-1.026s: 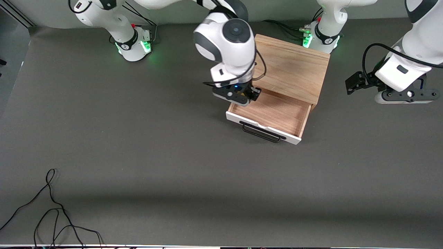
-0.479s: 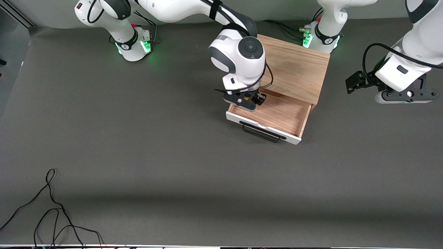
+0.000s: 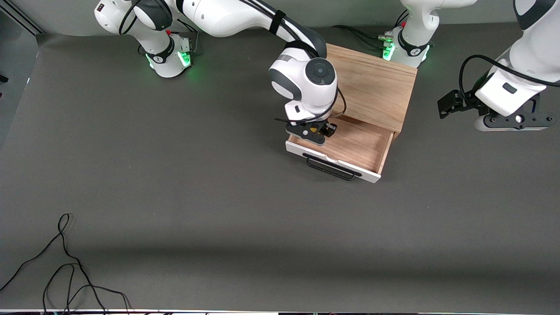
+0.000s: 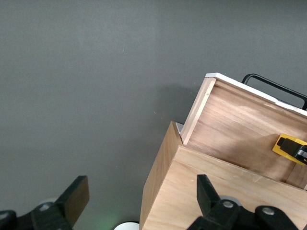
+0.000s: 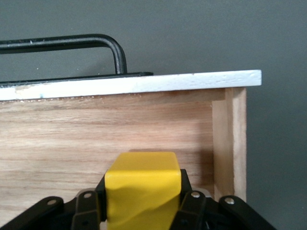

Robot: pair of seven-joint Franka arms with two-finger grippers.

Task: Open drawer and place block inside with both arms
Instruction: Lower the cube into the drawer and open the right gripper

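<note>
Lowering: my right gripper point(image 3: 316, 132) clasps the block point(image 5: 142, 184) inside the open drawer point(image 3: 350, 144).
Left: release; left gripper point(image 4: 139, 206) spread, waiting.

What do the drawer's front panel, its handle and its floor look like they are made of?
The drawer's front panel looks like white-painted wood; its top edge is chipped. The handle seems to be thin black metal bar, bent at the corners. The floor is light unpainted wood with visible grain. The yellow block sits between the right end effector's fingers.
</note>
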